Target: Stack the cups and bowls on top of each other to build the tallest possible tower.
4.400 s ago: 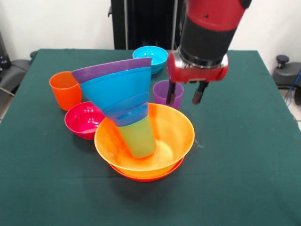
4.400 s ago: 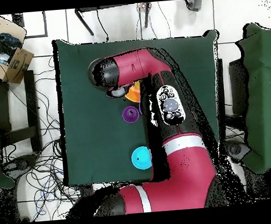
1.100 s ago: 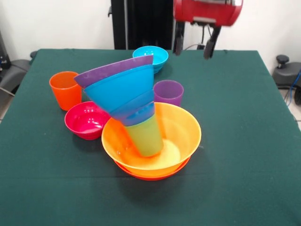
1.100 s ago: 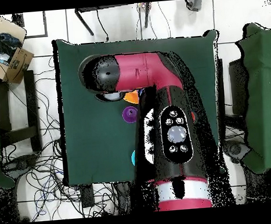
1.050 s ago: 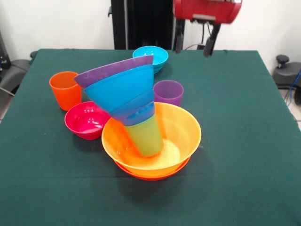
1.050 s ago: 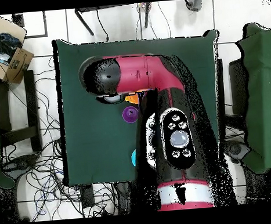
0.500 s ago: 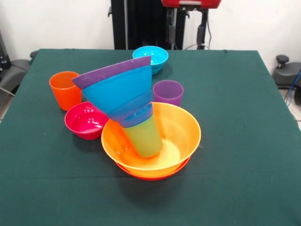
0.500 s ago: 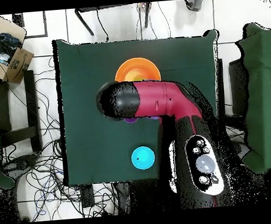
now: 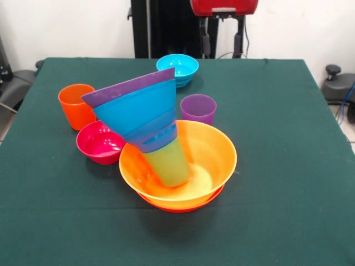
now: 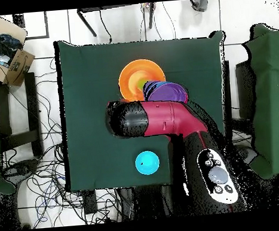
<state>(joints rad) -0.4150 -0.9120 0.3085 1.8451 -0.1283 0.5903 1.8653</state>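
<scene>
Gripper (image 9: 221, 37) has pulled up and back off the desk (image 9: 288, 166), jaws apart, empty. Tower (image 9: 145, 122) in the yellow-orange bowl (image 9: 213, 152) now leans harder toward the magenta bowl (image 9: 99, 141); likely to topple. Purple cup (image 9: 198, 108), orange cup (image 9: 77, 105) unstacked.

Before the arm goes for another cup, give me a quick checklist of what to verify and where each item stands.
1. Gripper empty and open: ok, raised above the middle of the table.
2. Tower upright: not ok, it leans hard to one side on the lime green cup.
3. Base seated: ok, yellow-orange bowl nests in the orange-red bowl.
4. Purple cup free: ok, upright.
5. Orange cup free: ok, upright.
6. Magenta bowl clear of the base: cannot tell.
</scene>
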